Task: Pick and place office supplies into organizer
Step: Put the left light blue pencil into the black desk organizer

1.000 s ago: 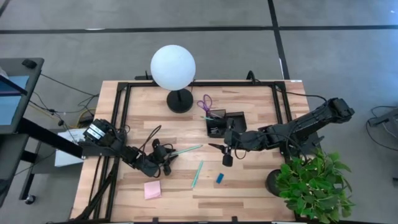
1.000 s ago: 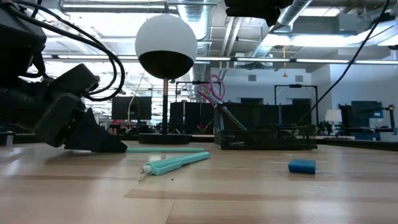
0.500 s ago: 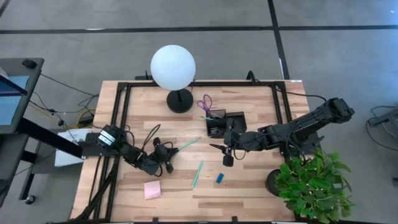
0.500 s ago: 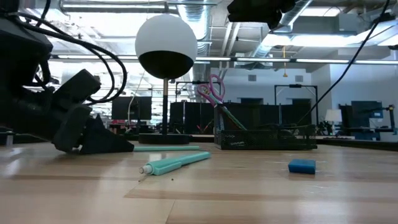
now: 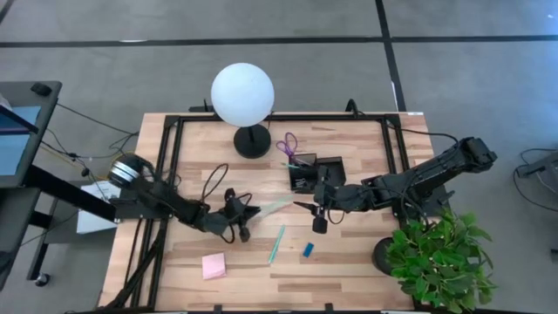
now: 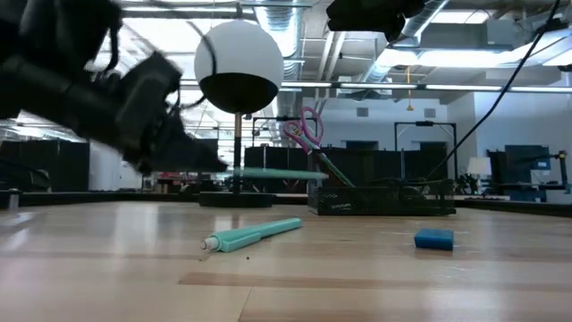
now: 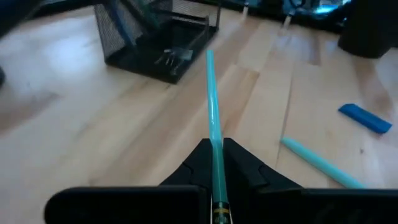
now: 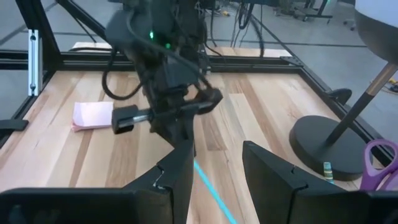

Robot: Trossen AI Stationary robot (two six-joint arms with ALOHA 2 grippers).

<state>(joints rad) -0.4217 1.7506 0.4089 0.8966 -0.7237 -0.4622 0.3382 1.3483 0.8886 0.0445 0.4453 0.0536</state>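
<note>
My left gripper (image 5: 247,215) is shut on a thin teal pen (image 5: 275,205) held above the table's middle; the pen also shows in the low view (image 6: 273,174). My right gripper (image 8: 217,174) is open and empty, in the air just near-side of the black organizer (image 5: 316,173). Purple-handled scissors (image 5: 288,144) stand in the organizer's far-left compartment. A second teal pen (image 5: 276,243), a blue eraser (image 5: 308,250) and a pink sticky-note pad (image 5: 214,266) lie on the table. My left gripper pinches the teal pen's shaft (image 7: 216,163) between its two fingers, toward the pen's left end. The fingers come from the table's left and lie along the pen, which sticks out past the fingertips toward the organizer (image 7: 161,43). The pen is about level, lifted clear.
A white globe lamp (image 5: 242,94) on a round black base stands at the far middle. A green plant (image 5: 440,257) stands at the near right. A black frame (image 5: 174,166) runs along the table's left, far and right sides. Cables trail from the left arm.
My left gripper has risen off the table and gone a little toward the right edge and the organizer, having closed on the teal pen. The pen has been lifted clear of the table and now hangs about level.
</note>
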